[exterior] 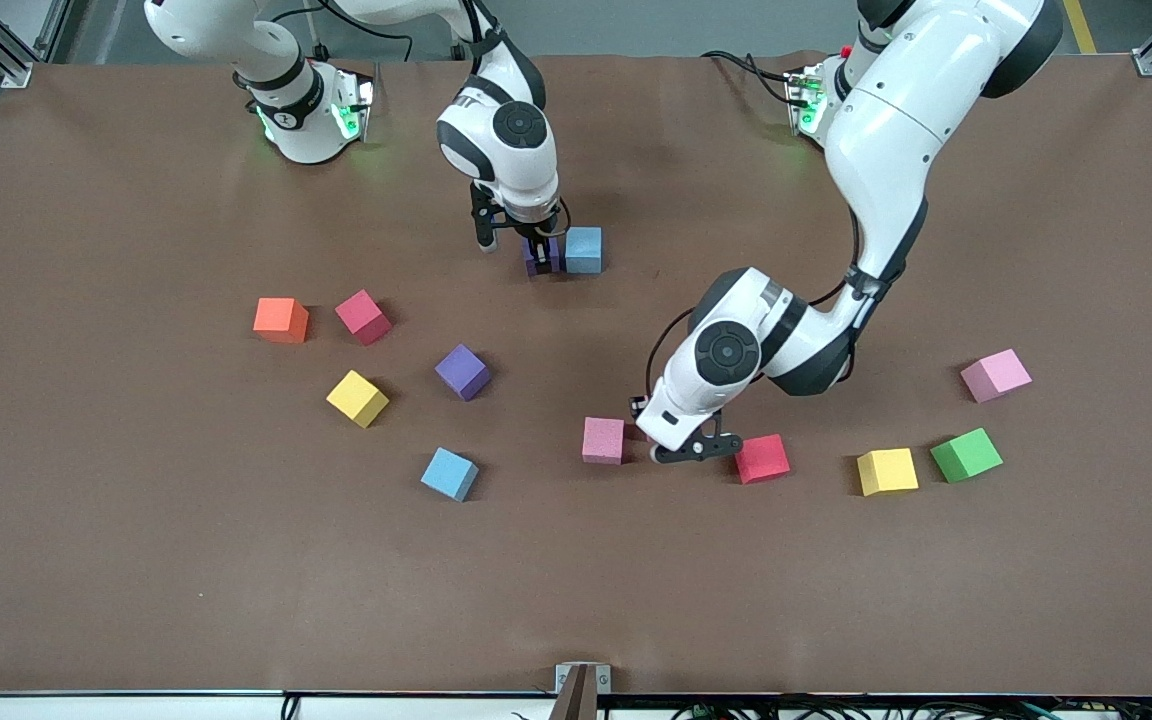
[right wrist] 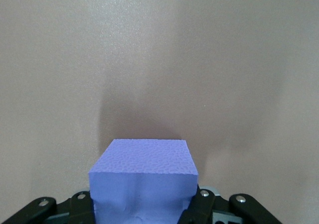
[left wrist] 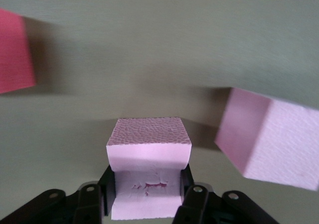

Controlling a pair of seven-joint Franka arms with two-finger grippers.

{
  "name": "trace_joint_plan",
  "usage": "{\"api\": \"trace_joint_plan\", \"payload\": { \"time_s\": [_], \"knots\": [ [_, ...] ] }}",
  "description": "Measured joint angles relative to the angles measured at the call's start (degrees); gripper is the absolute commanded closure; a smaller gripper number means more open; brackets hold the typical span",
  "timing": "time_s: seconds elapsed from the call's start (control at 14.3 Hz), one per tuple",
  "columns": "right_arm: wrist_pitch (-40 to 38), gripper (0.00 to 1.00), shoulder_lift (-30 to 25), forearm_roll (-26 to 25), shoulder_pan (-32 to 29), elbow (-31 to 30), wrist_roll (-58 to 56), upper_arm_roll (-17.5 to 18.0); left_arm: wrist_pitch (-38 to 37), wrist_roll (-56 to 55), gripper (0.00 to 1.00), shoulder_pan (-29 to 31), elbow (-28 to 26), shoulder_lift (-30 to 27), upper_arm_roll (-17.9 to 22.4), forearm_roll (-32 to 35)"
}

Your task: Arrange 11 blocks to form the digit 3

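Two cubes are in hand as the digit 3 is barely begun. The left gripper [exterior: 691, 450], low over the counter [exterior: 236, 560], is clamped on a pink cube [left wrist: 148, 139], between a second pink block [exterior: 603, 440] and a red block [exterior: 761, 458]. The right gripper [exterior: 539, 245] is clamped on a purple cube [right wrist: 143, 174], just beside a light blue cube [exterior: 584, 250]. The soft foam looks pinched, so either cube could cling on release. The close neighbours risk a knock on lifting, and the purple cube may nudge its light blue partner askew. Other blocks lie scattered.
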Motion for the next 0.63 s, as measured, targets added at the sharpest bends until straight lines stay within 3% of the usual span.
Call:
{"api": "trace_joint_plan", "payload": {
  "time_s": [0.28, 0.63],
  "knots": [
    [-0.37, 1.0, 0.44, 0.0, 0.21, 0.8, 0.99, 0.01, -5.51, -7.69, 0.66, 3.42, -4.8, -6.86, -0.09, 0.0],
    [-0.4, 1.0, 0.89, 0.0, 0.38, 1.48, 1.14, 0.02, -3.63, -21.16, 0.66, 4.72, -20.58, -20.62, -0.5, -4.4]
  ]
}}
